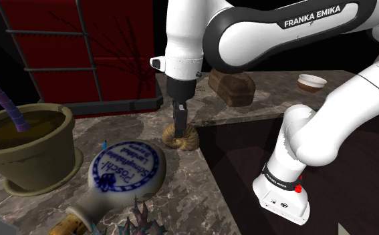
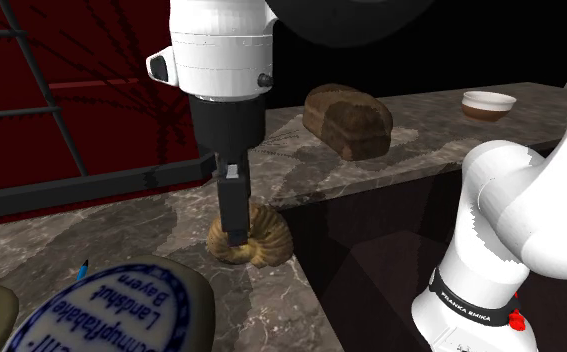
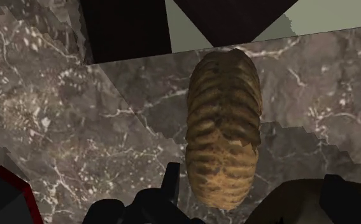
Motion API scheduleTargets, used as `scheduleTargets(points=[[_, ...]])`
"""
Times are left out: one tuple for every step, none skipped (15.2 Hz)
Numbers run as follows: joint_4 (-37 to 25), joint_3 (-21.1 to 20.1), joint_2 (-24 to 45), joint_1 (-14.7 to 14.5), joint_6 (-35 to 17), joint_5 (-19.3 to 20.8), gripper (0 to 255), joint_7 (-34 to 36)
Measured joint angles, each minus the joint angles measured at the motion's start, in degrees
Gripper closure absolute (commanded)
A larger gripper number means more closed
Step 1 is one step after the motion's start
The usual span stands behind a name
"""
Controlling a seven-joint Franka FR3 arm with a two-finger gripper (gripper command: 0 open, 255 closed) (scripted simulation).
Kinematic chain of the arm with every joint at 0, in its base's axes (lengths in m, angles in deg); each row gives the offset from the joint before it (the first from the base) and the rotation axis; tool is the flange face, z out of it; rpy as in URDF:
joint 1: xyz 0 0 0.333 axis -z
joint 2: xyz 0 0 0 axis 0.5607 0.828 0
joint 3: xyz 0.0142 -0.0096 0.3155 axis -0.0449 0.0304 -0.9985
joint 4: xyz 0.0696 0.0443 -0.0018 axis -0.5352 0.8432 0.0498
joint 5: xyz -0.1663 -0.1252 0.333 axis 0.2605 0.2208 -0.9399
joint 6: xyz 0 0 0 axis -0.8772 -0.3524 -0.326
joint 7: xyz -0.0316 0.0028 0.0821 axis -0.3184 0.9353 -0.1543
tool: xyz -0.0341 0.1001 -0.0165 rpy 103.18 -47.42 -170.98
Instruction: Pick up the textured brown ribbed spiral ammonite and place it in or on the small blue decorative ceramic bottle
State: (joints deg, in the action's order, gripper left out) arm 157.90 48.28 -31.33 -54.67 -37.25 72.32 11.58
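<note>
Dark veined marble counter (image 1: 114,130) with a red wall and grey bars behind it, and the ammonite (image 2: 263,238) is standing on its edge close to where the counter drops off into a dark gap. Gripper (image 2: 239,235) is right down on it, fingers (image 3: 171,188) apart with the fossil's ribbed rim running between them. From the wrist view I can't see either one actually pressing on it, so I'd call it straddled, not held. Handling-wise I'd guess it acts like a lump of stone: stiff, no give, maybe a bit heavy for its size, and the ribs should give decent bite. It's balanced on its rim though, so a nudge from one finger could tip it flat or roll it. Best bet looks like pinching the two flat spiral faces across the thick middle, low down. Bottle (image 1: 124,172) lies on its side nearby, toward the shoulder view's lower left, white with a blue printed face turned up, so the drop would be onto that rounded face and it might slide off. Loaf (image 1: 231,87) and bowl (image 1: 311,82) are well apart from all this.
</note>
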Motion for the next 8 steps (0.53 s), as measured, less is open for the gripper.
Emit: scheduleTargets(points=[[0.31,-0.18,0.46,0.01,-0.77,0.02,0,0.05],[1.05,-0.23,0.58,0.00,-1.62,-0.03,0,-0.04],[1.86,-0.29,0.83,0.02,-2.66,-0.04,0,-0.14],[2.31,-0.44,0.94,-0.04,-3.23,-0.11,0,-0.04],[2.46,-0.48,1.06,-0.04,-3.50,-0.11,0,-0.03],[2.54,-0.51,1.09,-0.05,-3.63,-0.12,0,-0.01],[2.61,-0.52,1.11,-0.05,-3.72,-0.12,0,-0.01],[2.63,-0.52,1.12,-0.04,-3.76,-0.12,0,-0.02]])
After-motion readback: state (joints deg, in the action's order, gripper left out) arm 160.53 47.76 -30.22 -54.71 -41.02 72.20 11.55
